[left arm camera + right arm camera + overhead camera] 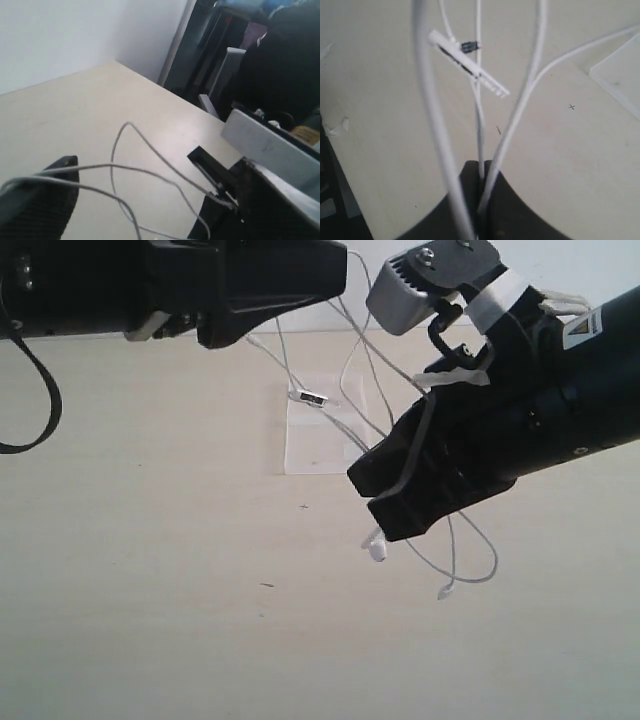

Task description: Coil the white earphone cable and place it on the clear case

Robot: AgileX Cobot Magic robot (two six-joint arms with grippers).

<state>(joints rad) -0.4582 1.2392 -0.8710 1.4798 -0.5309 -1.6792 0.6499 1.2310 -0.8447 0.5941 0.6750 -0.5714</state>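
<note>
The white earphone cable (494, 560) hangs in loops between my two grippers above the table. Its inline remote (308, 397) dangles over the clear case (312, 445), which lies flat on the table. Two earbuds (377, 549) hang below my right gripper (372, 498), which is shut on a bundle of strands (482, 150). My left gripper (132, 156) stands wide open up at the back left. Cable strands (125, 166) drape across its two fingers without being pinched. In the right wrist view the remote (469, 62) hangs ahead of the jaws.
The pale table (150, 570) runs to a white wall at the back. A thick black robot cable (40, 400) loops down at the far left. A corner of the clear case (620, 75) shows in the right wrist view.
</note>
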